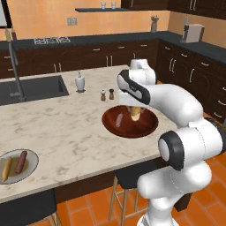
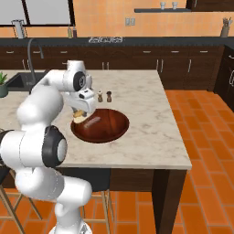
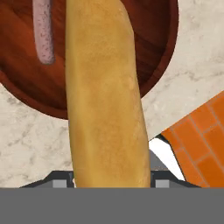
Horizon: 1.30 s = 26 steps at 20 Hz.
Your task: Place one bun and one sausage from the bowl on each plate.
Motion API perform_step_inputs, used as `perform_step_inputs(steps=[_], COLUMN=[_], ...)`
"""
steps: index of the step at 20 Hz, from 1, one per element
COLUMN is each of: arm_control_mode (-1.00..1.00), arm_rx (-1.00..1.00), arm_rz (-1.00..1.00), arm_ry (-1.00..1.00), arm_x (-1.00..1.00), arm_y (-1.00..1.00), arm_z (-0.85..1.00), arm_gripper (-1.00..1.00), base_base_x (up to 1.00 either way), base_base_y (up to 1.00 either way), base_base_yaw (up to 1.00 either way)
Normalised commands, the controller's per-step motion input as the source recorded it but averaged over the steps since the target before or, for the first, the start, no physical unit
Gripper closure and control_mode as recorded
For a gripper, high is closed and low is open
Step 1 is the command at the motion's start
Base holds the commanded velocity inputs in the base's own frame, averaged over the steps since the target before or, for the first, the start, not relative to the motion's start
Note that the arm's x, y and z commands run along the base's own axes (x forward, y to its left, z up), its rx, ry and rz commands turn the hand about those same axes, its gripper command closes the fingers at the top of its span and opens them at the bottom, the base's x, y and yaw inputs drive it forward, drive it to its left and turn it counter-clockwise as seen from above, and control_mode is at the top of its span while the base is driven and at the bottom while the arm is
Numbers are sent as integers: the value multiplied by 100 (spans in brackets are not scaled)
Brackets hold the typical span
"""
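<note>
Kitchen with dark cabinets, orange walls and a terracotta tile floor. The work is on a marble-topped island counter (image 1: pixel 66 128).

Largest item on it: the wooden bowl (image 1: pixel 129 122), directly beneath the pincer (image 1: pixel 135 113). In the hand view a pink sausage (image 3: pixel 43 30) lies on the bowl floor, to one side of the pincer line.

Next: a plate (image 1: pixel 17 166), well apart from the pincer, at the near edge of the counter toward the sink end. It carries one bun and one sausage side by side; that plate reads as served. No second plate can be located in these views.

Next: the bun (image 3: pixel 105 96), long and golden, standing out along the pincer axis and clear of the bowl floor. The pincer is gripping it at its near end, jaws part-closed on either side.

Smallest: salt and pepper shakers (image 1: pixel 107 94) just beyond the bowl, and a white dispenser (image 1: pixel 80 82) beyond those.

Assessment: the step in hand is carrying a bun out of the bowl. The next move calls for a lift clear of the bowl rim and a carry to an unserved plate, whose position must first be established. The remaining sausage is not yet transferred.
</note>
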Motion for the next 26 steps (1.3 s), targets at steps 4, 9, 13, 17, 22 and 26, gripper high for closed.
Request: perform_step_inputs(steps=[4, 9, 13, 17, 22, 26], arm_control_mode=[100, 100, 100, 100, 100, 100], arm_rx=[0, 0, 0, 0, 0, 0], arm_rz=[2, 0, 0, 0, 0, 0], arm_ry=[-30, 0, 0, 0, 0, 0], arm_x=[-75, 0, 0, 0, 0, 0], arm_y=[0, 0, 0, 0, 0, 0], arm_z=[39, 0, 0, 0, 0, 0], arm_gripper=[100, 100, 100, 100, 100, 100], base_base_x=[-25, -100, -63, -16, 0, 2], base_base_y=[0, 45, 100, 100, 100, 100], base_base_yaw=[0, 5, 2, 0, -3, -6])
